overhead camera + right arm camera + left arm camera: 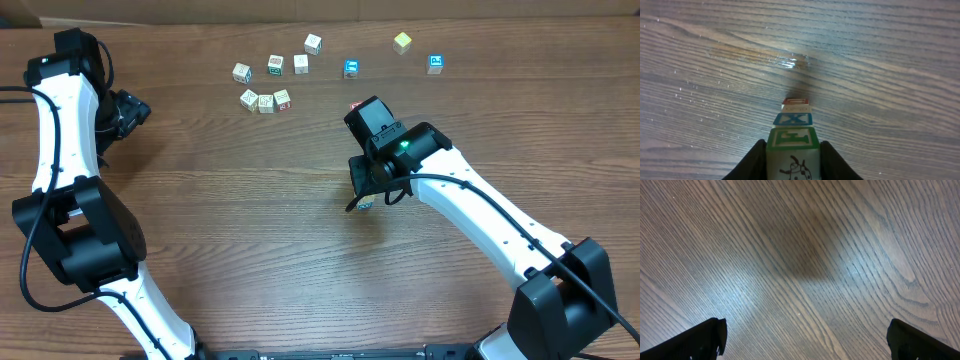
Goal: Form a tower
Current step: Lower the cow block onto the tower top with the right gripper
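The tower [793, 119] is seen from above in the right wrist view. Its top cube [792, 139] has a green-framed E, and below it come a blue X cube, a pale cube and a red-marked one at the base. My right gripper [792, 147] has a black finger tight against each side of the top cube. In the overhead view the right gripper [365, 188] hides nearly all of the tower. My left gripper [807, 342] hangs open over bare wood near the table's left edge [128, 110].
Several loose cubes lie along the far side of the table: a trio [266, 101], a pale group [275, 65], two blue-faced ones [351, 68] [435, 64] and a yellowish one [402, 41]. The left arm stands along the left edge.
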Controlling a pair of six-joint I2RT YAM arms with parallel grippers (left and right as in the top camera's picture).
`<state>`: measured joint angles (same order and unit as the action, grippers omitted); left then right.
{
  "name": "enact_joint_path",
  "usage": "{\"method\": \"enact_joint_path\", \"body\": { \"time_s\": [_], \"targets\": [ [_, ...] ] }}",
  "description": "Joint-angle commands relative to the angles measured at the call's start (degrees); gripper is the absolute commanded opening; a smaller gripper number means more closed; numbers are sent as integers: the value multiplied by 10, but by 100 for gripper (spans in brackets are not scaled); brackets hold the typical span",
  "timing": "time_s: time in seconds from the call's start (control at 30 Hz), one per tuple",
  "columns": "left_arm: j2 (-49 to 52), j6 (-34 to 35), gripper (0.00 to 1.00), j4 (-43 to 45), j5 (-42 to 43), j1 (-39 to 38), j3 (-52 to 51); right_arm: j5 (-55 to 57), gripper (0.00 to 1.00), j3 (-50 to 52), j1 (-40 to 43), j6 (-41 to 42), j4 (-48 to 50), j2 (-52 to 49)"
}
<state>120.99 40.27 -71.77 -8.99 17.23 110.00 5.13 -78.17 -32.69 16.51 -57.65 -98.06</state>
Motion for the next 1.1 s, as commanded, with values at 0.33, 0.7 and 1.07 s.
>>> {"method": "enact_joint_path", "body": {
  "time_s": [0.33,0.7,1.07],
  "targets": [
    [2,-5,100,1,-2,-3,8,4,43,9,-2,0,4,0],
    [2,-5,100,1,-2,-3,8,3,26,9,-2,0,14,0],
    [2,-5,100,1,-2,-3,8,0,26,9,-2,0,17,0]
  ]
}}
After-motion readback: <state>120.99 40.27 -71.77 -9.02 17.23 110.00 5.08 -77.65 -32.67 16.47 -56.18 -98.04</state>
